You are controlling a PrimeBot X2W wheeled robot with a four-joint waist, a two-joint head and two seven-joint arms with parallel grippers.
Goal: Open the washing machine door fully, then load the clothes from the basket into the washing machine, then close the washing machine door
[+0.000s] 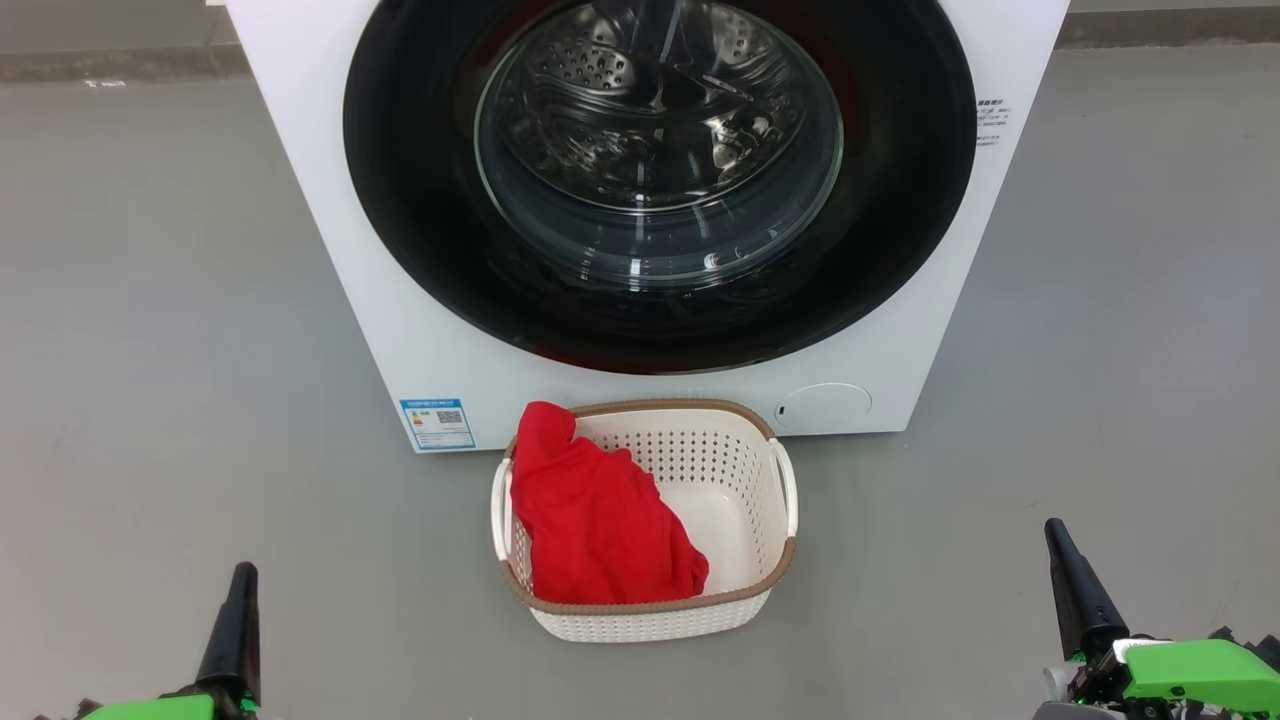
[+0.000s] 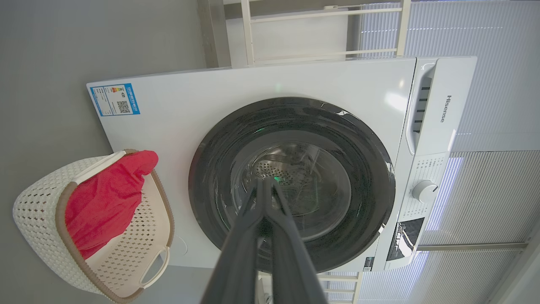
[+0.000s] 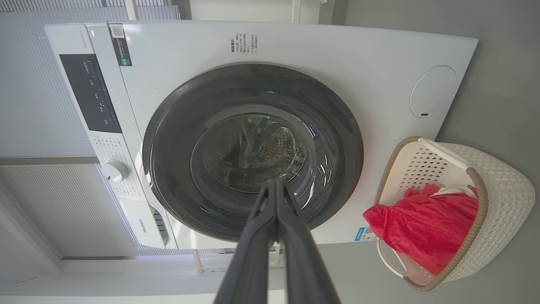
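The washing machine door point(image 1: 660, 180) sat closed, flush in the front of the washing machine point(image 1: 330, 280). The basket point(image 1: 786, 560) stood on the floor point(image 1: 150, 350) just before the machine, below the door, with the clothes point(image 1: 590, 520) heaped in its left half. The left gripper point(image 1: 243, 572) and right gripper point(image 1: 1053, 528) hung well short of the machine, one to either side of the basket, each with its fingers pressed together. The door lay straight ahead of both; the right gripper appeared slightly nearer. The door's opening edge could not be discerned.
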